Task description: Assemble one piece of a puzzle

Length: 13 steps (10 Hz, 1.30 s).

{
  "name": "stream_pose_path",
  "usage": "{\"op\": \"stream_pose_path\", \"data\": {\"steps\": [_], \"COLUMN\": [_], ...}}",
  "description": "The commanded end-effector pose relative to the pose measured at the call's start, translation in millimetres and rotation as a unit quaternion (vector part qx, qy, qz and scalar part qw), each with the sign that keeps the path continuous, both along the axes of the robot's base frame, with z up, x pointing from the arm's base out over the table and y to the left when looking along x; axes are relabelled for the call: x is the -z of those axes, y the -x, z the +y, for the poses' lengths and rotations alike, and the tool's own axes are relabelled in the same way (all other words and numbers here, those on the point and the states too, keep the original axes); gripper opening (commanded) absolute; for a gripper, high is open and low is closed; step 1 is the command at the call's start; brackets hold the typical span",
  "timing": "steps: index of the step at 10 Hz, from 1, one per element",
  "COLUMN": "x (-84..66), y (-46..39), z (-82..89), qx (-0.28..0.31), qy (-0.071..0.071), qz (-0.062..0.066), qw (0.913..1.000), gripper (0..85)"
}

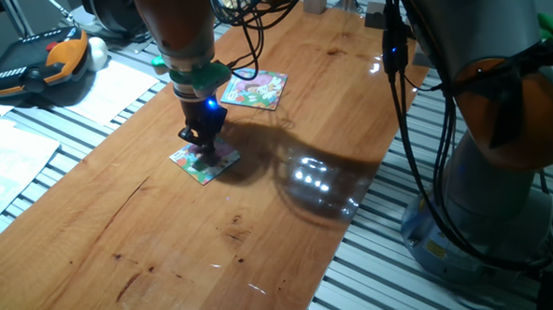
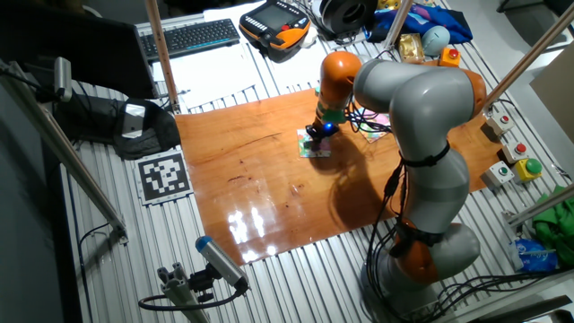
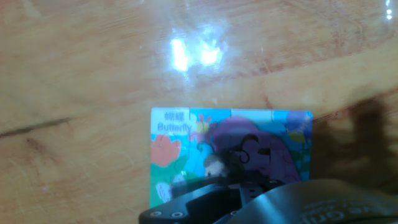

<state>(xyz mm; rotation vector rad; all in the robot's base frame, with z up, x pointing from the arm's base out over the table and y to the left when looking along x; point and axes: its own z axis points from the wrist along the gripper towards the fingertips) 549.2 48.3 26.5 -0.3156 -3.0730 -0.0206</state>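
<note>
- Puzzle (image 1: 204,161) lies flat directly under the jaws (image 1: 200,144), which are down at its top face.
- Piece isn't visible; whether it's seated, I can't tell, but the jaws aren't gripping it.
- Seating looks close to finished.
- Another picture board (image 1: 255,89) sits well beyond the jaws on the glossy wooden surface (image 1: 254,238).

Purple, pink, yellow cartoon puzzle (image 3: 230,149) on glossy orange-brown wooden table (image 1: 255,219)

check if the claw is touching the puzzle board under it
Cannot tell. In one fixed view the claw comes down onto the puzzle board, but its tips hide the meeting point. The hand view is blurred and shows no clear contact or gap.
</note>
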Motion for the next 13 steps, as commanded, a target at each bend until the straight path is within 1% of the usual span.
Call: {"op": "stream_pose_path", "data": {"steps": [1,4,7,9,13], "x": [-5.2,-5.3,-0.7,0.8,1.5], "y": [-3.9,-4.3,-5.0,-5.4,-5.6], "z": [-1.6,-2.2,-1.1,-0.9,-1.7], "qx": [0.001,0.001,0.002,0.002,0.007], "qy": [0.001,0.001,-0.007,-0.008,-0.009], "qz": [-0.004,-0.005,-0.007,-0.009,-0.001], "qw": [1.0,1.0,0.9999,0.9999,0.9999], "gripper": [0.0,0.0,0.0,0.0,0.0]}}
